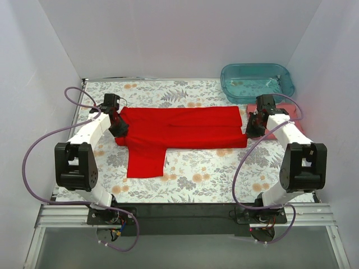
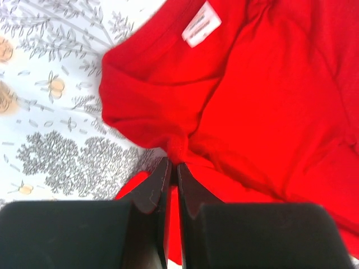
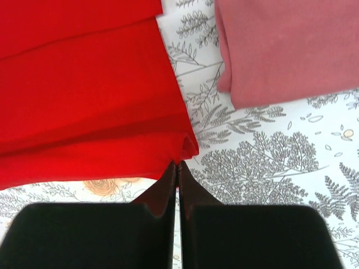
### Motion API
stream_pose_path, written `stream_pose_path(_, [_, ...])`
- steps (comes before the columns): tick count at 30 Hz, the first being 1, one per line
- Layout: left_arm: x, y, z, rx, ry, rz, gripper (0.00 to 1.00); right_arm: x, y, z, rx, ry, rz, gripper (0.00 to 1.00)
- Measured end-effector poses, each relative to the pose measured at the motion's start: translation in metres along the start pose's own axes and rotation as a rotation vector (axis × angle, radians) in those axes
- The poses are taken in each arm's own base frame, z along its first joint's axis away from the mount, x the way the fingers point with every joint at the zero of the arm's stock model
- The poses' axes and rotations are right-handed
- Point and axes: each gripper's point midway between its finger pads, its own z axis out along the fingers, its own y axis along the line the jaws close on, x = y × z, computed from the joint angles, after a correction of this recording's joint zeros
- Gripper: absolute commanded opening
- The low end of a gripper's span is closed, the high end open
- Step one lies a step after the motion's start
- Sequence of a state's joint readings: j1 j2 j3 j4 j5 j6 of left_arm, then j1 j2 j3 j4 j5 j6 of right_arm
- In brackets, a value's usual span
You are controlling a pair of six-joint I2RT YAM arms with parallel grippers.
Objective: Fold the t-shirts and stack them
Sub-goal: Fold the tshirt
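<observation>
The bright red t-shirt (image 1: 179,129) lies across the middle of the table, folded lengthwise, with one sleeve hanging toward the near side. My left gripper (image 1: 119,128) is shut on the red shirt's left end, near the collar and its white label (image 2: 201,23); it pinches a fold of red cloth (image 2: 174,148). My right gripper (image 1: 251,130) is shut on the red shirt's right near corner (image 3: 188,148). The salmon-pink t-shirt (image 3: 286,47) lies folded flat just right of the red one, mostly hidden behind my right arm in the top view (image 1: 291,109).
A translucent teal tub (image 1: 257,80) stands at the back right corner. The table has a floral cloth (image 1: 213,174). White walls close in on three sides.
</observation>
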State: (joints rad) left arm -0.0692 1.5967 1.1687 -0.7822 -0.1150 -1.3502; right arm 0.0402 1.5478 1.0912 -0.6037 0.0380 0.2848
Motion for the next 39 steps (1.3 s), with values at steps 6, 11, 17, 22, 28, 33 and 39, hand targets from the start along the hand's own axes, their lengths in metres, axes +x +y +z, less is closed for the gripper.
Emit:
stream_pose_path(6, [-0.014,-0.013,0.014,0.004,0.012,0.004,0.0,-0.015,0.004,0.008,0.002,-0.001,0.002,0.01])
stream_pose_path(11, [-0.023,-0.022,0.021,0.008,0.012,0.008,0.0,-0.023,0.003,0.014,0.013,-0.003,0.003,0.01])
stream_pose_path(17, [-0.026,-0.025,0.031,0.001,0.016,0.012,0.0,-0.032,0.0,0.022,0.025,-0.007,0.013,0.01])
stream_pose_path(22, [-0.025,-0.023,0.043,-0.02,0.027,0.015,0.0,-0.032,-0.002,0.034,0.036,0.003,0.016,0.01])
stream_pose_path(28, [-0.025,-0.024,0.055,-0.029,0.027,0.014,0.0,-0.028,-0.004,0.051,0.047,0.029,0.017,0.01])
stream_pose_path(33, [-0.025,-0.025,0.064,-0.029,0.025,0.009,0.12,-0.028,-0.005,0.061,0.048,0.033,0.019,0.12])
stream_pose_path(39, [-0.033,-0.027,0.064,-0.021,-0.009,0.012,0.47,-0.03,-0.005,0.064,0.05,0.023,0.014,0.48])
